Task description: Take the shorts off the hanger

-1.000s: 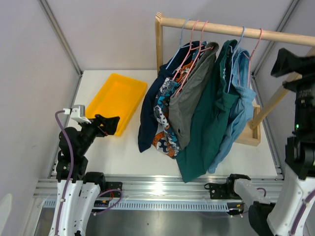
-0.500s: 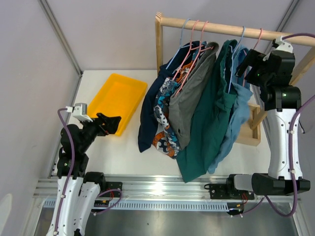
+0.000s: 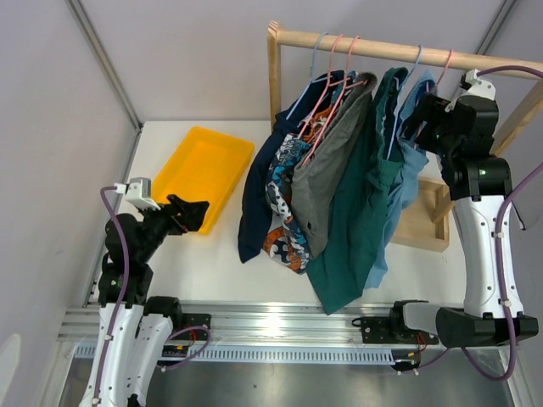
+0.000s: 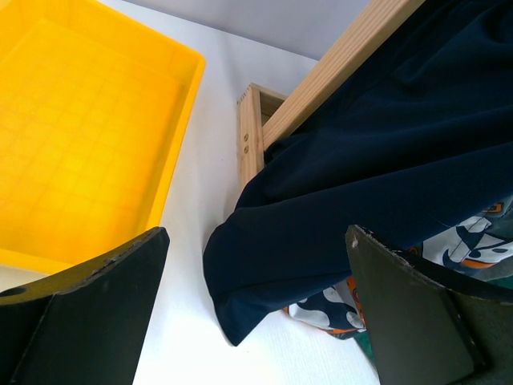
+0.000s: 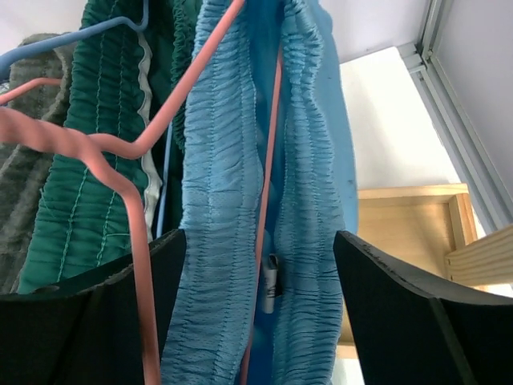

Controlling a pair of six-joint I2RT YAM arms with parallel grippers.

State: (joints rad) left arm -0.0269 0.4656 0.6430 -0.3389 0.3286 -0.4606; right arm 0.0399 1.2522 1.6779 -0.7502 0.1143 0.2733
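Observation:
Five shorts hang on hangers from a wooden rail (image 3: pixel 373 47): navy (image 3: pixel 254 203), patterned orange, blue and white (image 3: pixel 284 182), grey (image 3: pixel 327 178), teal green (image 3: pixel 361 212) and light blue (image 3: pixel 405 182). My right gripper (image 3: pixel 422 119) is raised at the top of the light blue shorts. In the right wrist view its jaws (image 5: pixel 260 321) stand open on either side of the gathered light blue waistband (image 5: pixel 220 241) and its pink hanger (image 5: pixel 264 208). My left gripper (image 3: pixel 193 214) is open and empty well above the table, facing the navy shorts (image 4: pixel 361 184).
A yellow tray (image 3: pixel 204 165) lies at the back left, beside my left gripper. The rack's wooden post (image 3: pixel 274 76) and base frame (image 3: pixel 424 225) stand on the table. The rail slopes past my right arm. Metal frame posts line both sides.
My right arm has swung in from the right edge to the light blue shorts' waistband, its jaws narrowing slightly. The light blue and teal shorts have shifted a little. The left arm barely moved.

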